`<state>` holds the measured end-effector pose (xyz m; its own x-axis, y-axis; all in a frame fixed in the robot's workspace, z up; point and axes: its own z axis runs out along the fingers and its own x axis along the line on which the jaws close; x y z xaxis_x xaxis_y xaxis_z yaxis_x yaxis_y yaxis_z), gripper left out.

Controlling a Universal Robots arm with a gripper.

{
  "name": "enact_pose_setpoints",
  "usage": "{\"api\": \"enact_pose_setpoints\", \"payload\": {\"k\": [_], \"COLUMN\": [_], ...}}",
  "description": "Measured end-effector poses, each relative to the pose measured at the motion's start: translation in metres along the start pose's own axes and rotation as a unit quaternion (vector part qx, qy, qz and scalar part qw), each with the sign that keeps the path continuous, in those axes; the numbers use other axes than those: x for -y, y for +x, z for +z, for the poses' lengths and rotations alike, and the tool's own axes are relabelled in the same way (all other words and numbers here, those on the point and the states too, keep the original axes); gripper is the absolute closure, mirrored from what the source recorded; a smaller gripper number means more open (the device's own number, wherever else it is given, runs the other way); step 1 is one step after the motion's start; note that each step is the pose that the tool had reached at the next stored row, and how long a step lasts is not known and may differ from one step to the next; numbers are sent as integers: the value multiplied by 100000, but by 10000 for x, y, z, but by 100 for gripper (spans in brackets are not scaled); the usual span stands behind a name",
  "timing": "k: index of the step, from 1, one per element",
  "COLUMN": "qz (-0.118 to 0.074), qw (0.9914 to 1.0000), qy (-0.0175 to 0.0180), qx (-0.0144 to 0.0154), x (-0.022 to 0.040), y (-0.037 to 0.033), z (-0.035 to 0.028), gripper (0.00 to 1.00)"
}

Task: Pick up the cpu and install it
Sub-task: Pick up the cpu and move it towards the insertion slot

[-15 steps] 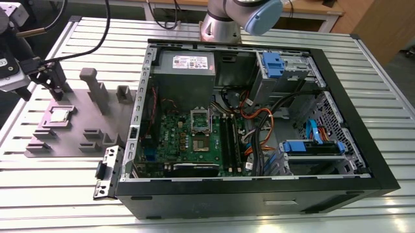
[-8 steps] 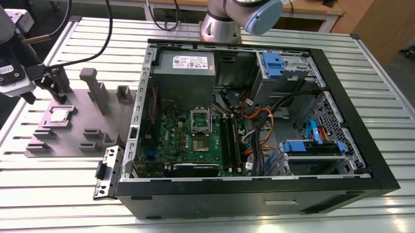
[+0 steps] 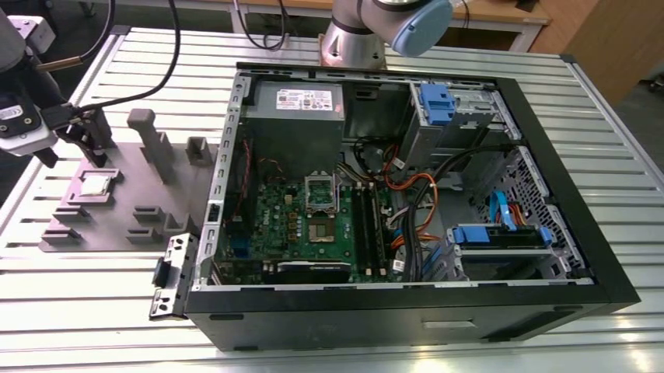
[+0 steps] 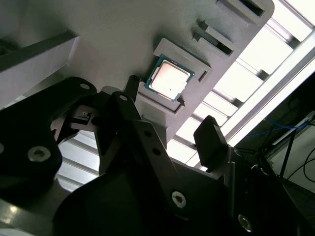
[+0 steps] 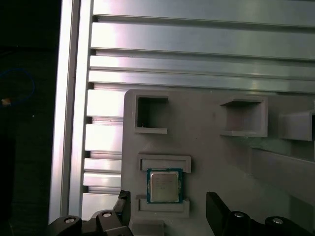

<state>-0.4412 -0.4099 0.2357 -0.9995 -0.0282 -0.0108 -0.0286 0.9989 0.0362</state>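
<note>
The cpu [image 3: 96, 185] is a small square chip with a silvery top, lying flat in a recess of the grey holder plate [image 3: 135, 186] at the exterior view's left. My gripper [image 3: 71, 144] hangs just above it, open, with nothing between its fingers. In both wrist views the cpu [image 4: 169, 79] [image 5: 164, 186] lies beyond the two black fingertips, which stand wide apart on either side of it. The open gripper [image 4: 172, 110] [image 5: 170, 202] is not touching the chip. The silver socket frame [image 3: 320, 191] sits on the green motherboard inside the computer case [image 3: 415, 311].
The holder plate carries several upright grey posts [image 3: 145, 136] and empty slots [image 5: 151, 114] near the cpu. The open black case holds a grey metal box [image 3: 295, 99], cables [image 3: 415, 194] and blue drive brackets [image 3: 498, 233]. The ribbed aluminium table [image 3: 104, 311] lies around everything.
</note>
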Motion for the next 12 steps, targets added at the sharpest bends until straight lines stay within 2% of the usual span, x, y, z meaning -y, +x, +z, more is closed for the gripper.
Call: {"api": "enact_pose_setpoints", "payload": {"k": [7,12], "qz": [-1,-5], "qw": [100000,100000], "qy": [1,-2], "qx": [-3,2], "x": [1,17], "y": [1,1], "z": [26,111], "gripper": [29,29]}}
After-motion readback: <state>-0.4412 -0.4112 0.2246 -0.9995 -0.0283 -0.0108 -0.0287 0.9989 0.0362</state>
